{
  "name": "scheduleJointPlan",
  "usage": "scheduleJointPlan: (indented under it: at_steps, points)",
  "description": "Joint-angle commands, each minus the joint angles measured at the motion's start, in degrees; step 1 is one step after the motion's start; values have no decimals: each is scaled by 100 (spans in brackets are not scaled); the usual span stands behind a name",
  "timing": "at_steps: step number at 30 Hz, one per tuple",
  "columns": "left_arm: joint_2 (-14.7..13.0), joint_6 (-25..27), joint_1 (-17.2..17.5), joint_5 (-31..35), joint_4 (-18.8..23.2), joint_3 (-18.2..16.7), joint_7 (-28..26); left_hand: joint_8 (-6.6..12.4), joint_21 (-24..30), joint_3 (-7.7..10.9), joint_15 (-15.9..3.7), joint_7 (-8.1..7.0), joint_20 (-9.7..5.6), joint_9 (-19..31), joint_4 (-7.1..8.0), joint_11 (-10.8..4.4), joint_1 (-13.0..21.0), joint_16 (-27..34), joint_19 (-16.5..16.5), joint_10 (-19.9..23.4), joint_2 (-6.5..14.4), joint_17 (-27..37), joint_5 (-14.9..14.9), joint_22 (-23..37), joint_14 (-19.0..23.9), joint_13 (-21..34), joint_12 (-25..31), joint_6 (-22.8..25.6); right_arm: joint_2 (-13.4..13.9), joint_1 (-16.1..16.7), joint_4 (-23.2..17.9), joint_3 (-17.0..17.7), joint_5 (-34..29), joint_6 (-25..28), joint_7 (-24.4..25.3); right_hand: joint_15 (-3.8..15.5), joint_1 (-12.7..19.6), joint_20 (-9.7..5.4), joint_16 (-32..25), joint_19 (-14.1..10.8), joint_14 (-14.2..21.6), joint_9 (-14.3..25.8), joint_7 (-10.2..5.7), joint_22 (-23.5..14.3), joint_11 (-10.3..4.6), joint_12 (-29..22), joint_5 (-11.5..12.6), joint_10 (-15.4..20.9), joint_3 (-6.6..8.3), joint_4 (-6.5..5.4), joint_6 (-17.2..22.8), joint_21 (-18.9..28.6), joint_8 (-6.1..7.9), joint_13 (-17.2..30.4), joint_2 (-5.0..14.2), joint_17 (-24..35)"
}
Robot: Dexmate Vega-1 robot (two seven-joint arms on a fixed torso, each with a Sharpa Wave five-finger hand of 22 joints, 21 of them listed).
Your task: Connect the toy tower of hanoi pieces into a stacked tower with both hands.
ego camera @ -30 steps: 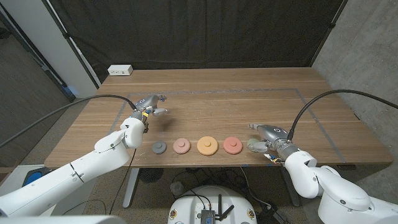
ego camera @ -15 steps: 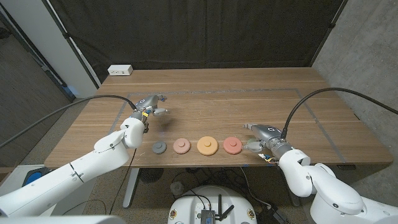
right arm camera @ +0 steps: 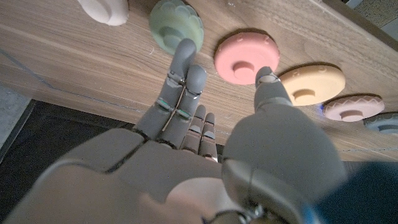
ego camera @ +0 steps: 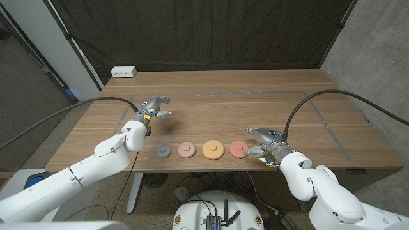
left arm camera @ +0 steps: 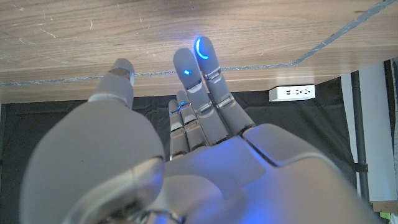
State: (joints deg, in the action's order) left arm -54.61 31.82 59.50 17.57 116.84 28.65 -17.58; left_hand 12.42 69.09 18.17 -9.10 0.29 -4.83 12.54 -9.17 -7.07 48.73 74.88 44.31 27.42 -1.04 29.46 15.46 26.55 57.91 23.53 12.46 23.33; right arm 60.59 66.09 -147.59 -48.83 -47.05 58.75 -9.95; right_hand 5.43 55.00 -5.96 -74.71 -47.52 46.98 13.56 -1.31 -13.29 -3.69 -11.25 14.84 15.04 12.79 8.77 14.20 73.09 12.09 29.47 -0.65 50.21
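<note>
Near the table's front edge lies a row of discs: grey [ego camera: 164, 151], pink [ego camera: 186, 149], orange [ego camera: 213, 149] and red [ego camera: 238, 149]. My right hand [ego camera: 262, 141] hovers just right of the red disc, fingers apart, holding nothing. The right wrist view has this hand [right arm camera: 205, 155] above the table, one fingertip [right arm camera: 183, 48] reaching toward a green disc [right arm camera: 176, 23], the thumb over the red disc [right arm camera: 245, 57]. A white piece [right arm camera: 104, 9] lies beyond the green one. My left hand [ego camera: 155, 107] is raised behind the row, empty, its fingers [left arm camera: 202, 74] straight.
A white power strip [ego camera: 124, 72] sits at the table's back left corner. Thin tape lines [ego camera: 255, 92] mark a rectangle on the wooden table [ego camera: 243, 115]. A black curtain hangs behind.
My right hand has slid left along the front edge, closing on the red disc and covering the green one in the head view. The left hand has hardly moved.
</note>
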Motion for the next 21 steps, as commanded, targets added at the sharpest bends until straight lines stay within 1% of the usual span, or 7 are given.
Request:
scheduleJointPlan:
  at_steps: [1, 5, 12, 13, 19, 21]
  points:
    - [-23, -158, 27, -45, -67, -55, -42, 2, 57, -27, -346, 38, -631, 4, 2, 9, -4, 50, -44, 44, 62, 14, 40, 11, -26, 8, -27, 33, -417, -60, 157, -163, -756, -57, -708, 709, 51, -605, -9, 17, -42, 13, 55, 24, 29, -25, 15, -17, -13, -12, -4, 61, 25, -3, 59, -31]
    - [-4, -231, 12, -63, -134, -47, -42, 2, 66, -28, -345, 33, -632, 5, 1, 8, -4, 57, -51, 48, 63, 13, 41, 1, -25, 10, -26, 36, -573, -63, 219, -207, -1112, -77, -967, 710, 58, -605, -64, 26, -8, 8, 61, 45, 35, -27, 22, -15, -18, -8, -4, 97, 27, -13, 64, -1]
    - [24, -347, -2, -95, -245, -48, -58, 3, 100, -31, -346, 32, -624, 5, -1, 2, -3, 72, -76, 61, 70, 8, 45, -20, -35, 17, -23, 48, -915, -86, 382, -211, -1729, -117, -1661, 709, 50, -601, -47, 70, -45, 4, 72, 67, 49, -24, 28, -27, -26, -15, -12, 122, 26, -22, 75, -42]
    - [27, -354, -3, -96, -258, -51, -64, 4, 105, -31, -346, 31, -629, 5, -2, 7, -3, 72, -83, 66, 70, 6, 46, -27, -41, 19, -21, 53, -959, -82, 408, -198, -1804, -143, -1746, 707, 37, -599, -45, 80, -49, 3, 83, 72, 96, -11, 28, -62, -31, -22, -23, 128, 22, -25, 79, -53]
    - [15, -419, -7, -126, -327, -73, -60, 3, 139, -34, -346, 31, -628, 6, -3, 4, -2, 91, -93, 72, 74, 7, 51, -56, -46, 25, -22, 60, -1288, -54, 597, -120, -2366, -297, -2326, 708, 13, -597, -39, 100, -84, -4, 140, 97, 145, 16, 35, -159, -48, -27, -133, 164, -17, -40, 78, -82]
    - [14, -439, -4, -136, -347, -85, -70, 3, 161, -34, -346, 32, -627, 6, -3, 1, -3, 100, -97, 70, 78, 10, 52, -59, -48, 28, -24, 64, -1404, -57, 656, -79, -2555, -368, -2600, 708, -4, -595, -43, 127, -96, -8, 159, 109, 213, 40, 31, -241, -65, -28, -195, 173, -37, -50, 61, -96]
